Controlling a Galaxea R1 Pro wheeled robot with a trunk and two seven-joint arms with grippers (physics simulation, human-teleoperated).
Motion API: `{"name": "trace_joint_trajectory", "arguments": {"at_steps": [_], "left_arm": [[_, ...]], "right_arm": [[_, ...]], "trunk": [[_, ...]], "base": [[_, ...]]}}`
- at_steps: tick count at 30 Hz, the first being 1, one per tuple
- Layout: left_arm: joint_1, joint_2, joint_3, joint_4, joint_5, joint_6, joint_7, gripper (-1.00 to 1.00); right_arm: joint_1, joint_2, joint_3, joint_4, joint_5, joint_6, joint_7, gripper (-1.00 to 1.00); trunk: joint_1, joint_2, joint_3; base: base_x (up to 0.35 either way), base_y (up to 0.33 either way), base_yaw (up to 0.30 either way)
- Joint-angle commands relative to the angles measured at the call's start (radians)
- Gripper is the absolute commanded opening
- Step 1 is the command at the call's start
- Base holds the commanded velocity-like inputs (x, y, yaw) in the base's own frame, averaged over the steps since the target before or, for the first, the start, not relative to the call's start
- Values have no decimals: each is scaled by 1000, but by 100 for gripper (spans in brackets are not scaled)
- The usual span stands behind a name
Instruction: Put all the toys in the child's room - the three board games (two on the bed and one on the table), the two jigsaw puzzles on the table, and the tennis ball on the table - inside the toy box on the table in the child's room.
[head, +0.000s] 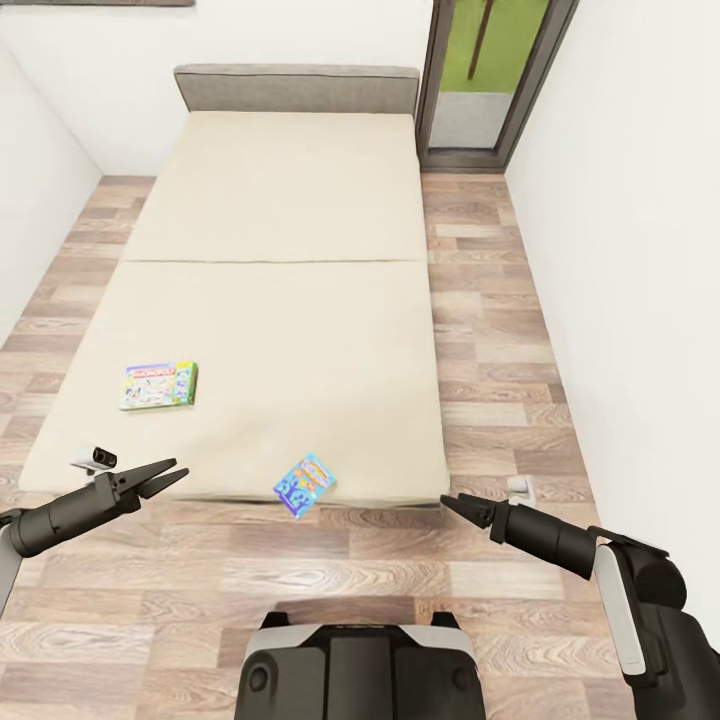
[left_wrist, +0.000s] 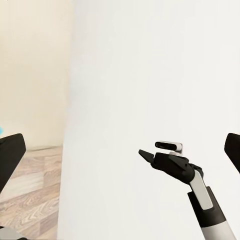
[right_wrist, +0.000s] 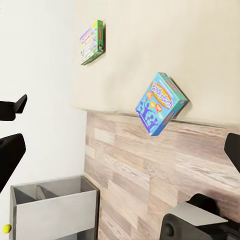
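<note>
Two board games lie on the cream bed (head: 280, 300). The green-and-white Monopoly box (head: 158, 385) (right_wrist: 92, 41) lies flat near the bed's left front. A smaller blue box (head: 304, 485) (right_wrist: 160, 102) hangs tilted over the bed's front edge. My left gripper (head: 168, 476) (left_wrist: 120, 152) is open, low at the bed's front left corner. Right of the blue box, off the bed's front right corner, my right gripper (head: 450, 503) (right_wrist: 120, 150) (left_wrist: 147, 155) is open too. Neither holds anything. The table, toy box, jigsaw puzzles and third board game are out of view.
Wood-plank floor (head: 500, 330) runs along the bed's right side and front. White walls close in on both sides, with a glass door (head: 490, 70) at the back right. A grey divided unit (right_wrist: 52, 207) stands on the floor, with a small yellow-green round thing (right_wrist: 6, 228) beside it.
</note>
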Motion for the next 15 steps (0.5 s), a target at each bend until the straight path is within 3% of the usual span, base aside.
{"name": "trace_joint_trajectory", "arguments": {"at_steps": [1, 15], "left_arm": [[0, 0, 0, 0, 2, 9, -2, 100], [0, 0, 1, 1, -5, 8, 0, 100]], "right_arm": [[0, 0, 0, 0, 0, 4, 3, 100], [0, 1, -1, 0, 0, 4, 3, 100]], "trunk": [[1, -1, 1], [1, -1, 24]], "base": [[0, 0, 0], [0, 0, 0]]}}
